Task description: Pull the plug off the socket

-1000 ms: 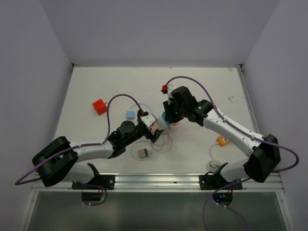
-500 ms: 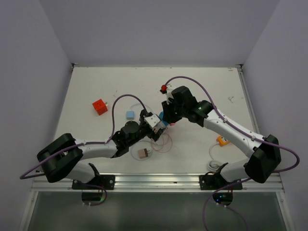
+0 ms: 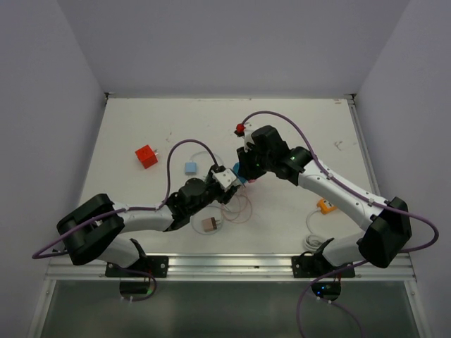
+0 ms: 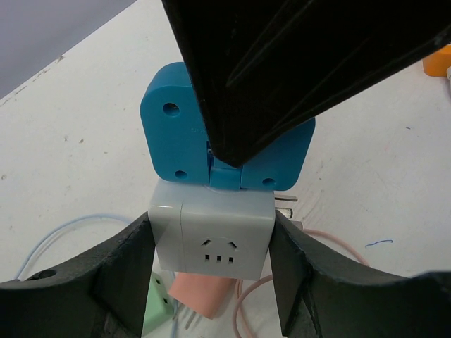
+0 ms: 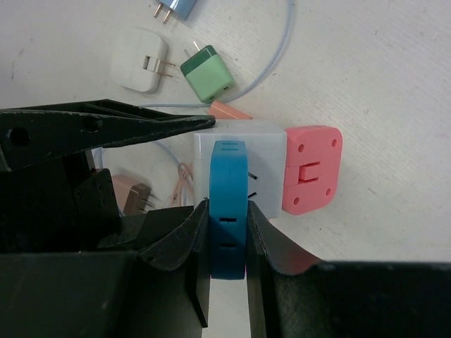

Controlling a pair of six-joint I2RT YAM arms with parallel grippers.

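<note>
The socket (image 4: 215, 239) is a pale grey cube with a blue plug (image 4: 169, 134) seated in its far face and a pink plug (image 5: 312, 169) on another side. My left gripper (image 4: 211, 246) has a finger pressed against each side of the cube. My right gripper (image 5: 227, 218) is shut on the blue plug (image 5: 229, 204), its fingers flat on both faces. In the top view the two grippers meet mid-table, left gripper (image 3: 227, 182) below and left of the right gripper (image 3: 244, 172).
Loose adapters lie around: a white one (image 5: 141, 60), a green one (image 5: 208, 72), a salmon one (image 4: 201, 296) under the socket. A pink cable (image 3: 239, 209), a brown plug (image 3: 209, 224), a red cube (image 3: 146, 155), a light blue plug (image 3: 189, 167) and an orange piece (image 3: 325, 205) also lie on the table.
My left gripper stayed at the socket and narrowed its jaws from wide open onto the cube's sides. The right gripper kept hold of the blue plug.
</note>
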